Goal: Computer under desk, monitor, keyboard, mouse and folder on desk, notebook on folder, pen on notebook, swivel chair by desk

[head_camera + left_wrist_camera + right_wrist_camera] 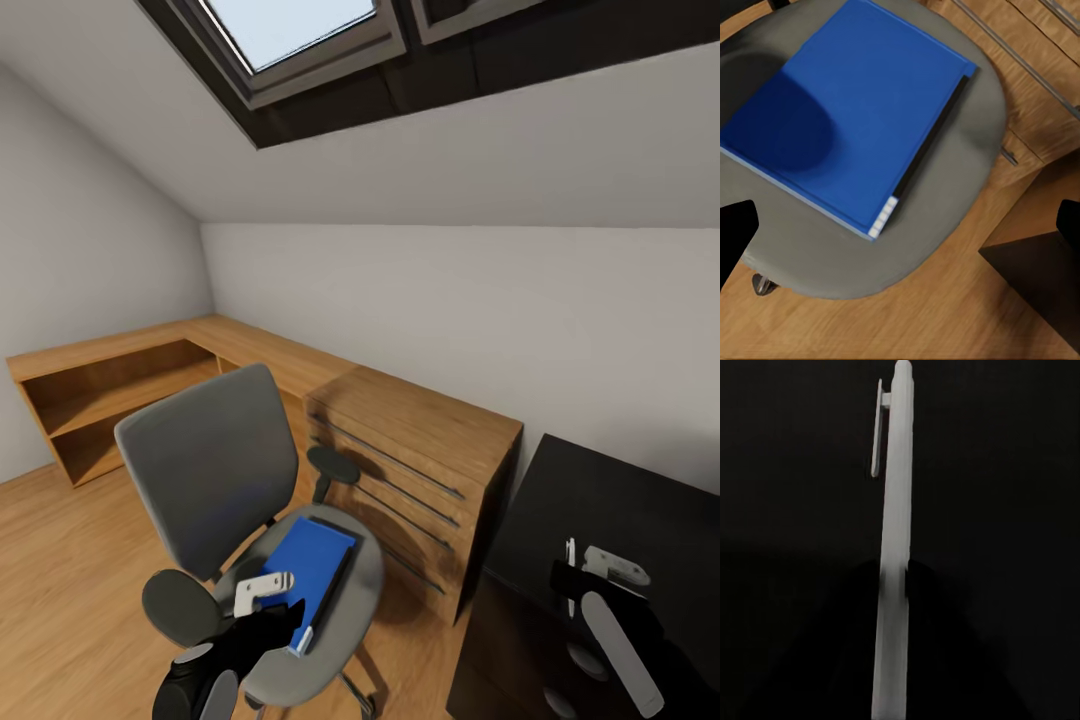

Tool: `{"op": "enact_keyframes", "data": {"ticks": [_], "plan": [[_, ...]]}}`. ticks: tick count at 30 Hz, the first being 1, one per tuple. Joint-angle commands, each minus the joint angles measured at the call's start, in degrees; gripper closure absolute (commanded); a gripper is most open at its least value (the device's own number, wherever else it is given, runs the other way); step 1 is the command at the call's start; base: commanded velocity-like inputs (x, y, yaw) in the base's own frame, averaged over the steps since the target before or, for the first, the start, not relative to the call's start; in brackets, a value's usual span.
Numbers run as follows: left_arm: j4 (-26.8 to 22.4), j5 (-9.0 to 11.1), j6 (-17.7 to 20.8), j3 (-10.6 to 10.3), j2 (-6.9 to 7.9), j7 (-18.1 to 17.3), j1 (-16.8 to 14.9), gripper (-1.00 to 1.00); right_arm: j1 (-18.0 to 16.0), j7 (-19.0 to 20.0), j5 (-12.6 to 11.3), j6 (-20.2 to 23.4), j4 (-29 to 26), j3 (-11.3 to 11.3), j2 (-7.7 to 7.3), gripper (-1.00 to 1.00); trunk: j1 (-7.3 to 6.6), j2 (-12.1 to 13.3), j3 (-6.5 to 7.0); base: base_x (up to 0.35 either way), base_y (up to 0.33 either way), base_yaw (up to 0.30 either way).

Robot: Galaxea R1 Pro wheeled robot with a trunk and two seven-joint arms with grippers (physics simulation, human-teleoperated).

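Note:
The grey swivel chair (215, 470) stands on the wood floor with the blue folder (308, 568) lying flat on its seat. My left gripper (285, 618) hovers at the seat's near edge, just above the folder (847, 112). It is open, its black fingertips (735, 236) spread wide and holding nothing. To the right stands the black desk (620, 500). My right gripper (577, 585) hangs just over the desk's top, shut on the white pen (570, 562). In the right wrist view the pen (896, 547) runs lengthwise, clip side out, against the dark top.
A wooden drawer chest (420, 450) stands between chair and desk, close to the seat's far side. Low wooden shelving (120, 390) runs along the left wall under a sloped ceiling with a skylight (290, 30). The desk's corner (1035, 277) sits near the seat.

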Motion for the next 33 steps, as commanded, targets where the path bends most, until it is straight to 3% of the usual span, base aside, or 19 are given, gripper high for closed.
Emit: {"op": "enact_keyframes", "data": {"ticks": [1, 11, 12, 18, 26, 33], "plan": [[0.1, 0.6, 0.1, -0.1, 0.01, 0.5, -0.1, -1.0, -0.1, -0.3, 0.0, -0.3, 0.6, 0.0, -0.02, 1.0, 0.02, 0.0, -0.06, 0.286, 0.0, 0.0], [0.2, 0.6, 0.2, -0.1, 0.02, 0.5, 0.0, -1.0, -0.2, -0.3, 1.0, -1.1, 1.7, 0.0, -0.02, 1.0, 0.02, 0.0, -0.06, 0.054, 0.0, 0.0], [0.2, 0.6, 0.2, -0.1, 0.02, 0.5, 0.0, -1.0, -0.2, -0.3, 1.0, -1.1, 1.7, -0.1, -0.04, -1.0, 0.02, 0.0, -0.06, 0.0, 0.0, 0.0], [0.2, 0.6, 0.2, -0.1, 0.02, 0.5, 0.0, -1.0, -0.2, -0.3, 1.0, -1.1, 1.6, -0.1, -0.03, -1.0, 0.02, 0.0, -0.06, 0.0, 0.0, 0.0], [0.2, 0.6, 0.2, 0.0, 0.02, 0.7, 0.0, -1.0, -0.1, -0.2, 1.0, -1.1, 1.0, -0.2, -0.1, -1.0, -1.74, 3.2, 1.37, 0.0, 0.0, 0.0], [0.2, 0.6, 0.2, 0.0, 0.02, 0.7, 0.0, -1.0, 0.0, -0.4, 1.0, -1.0, -5.8, -0.2, 0.01, -1.0, -3.27, 6.0, 2.63, 0.0, 0.0, 0.0]]}}
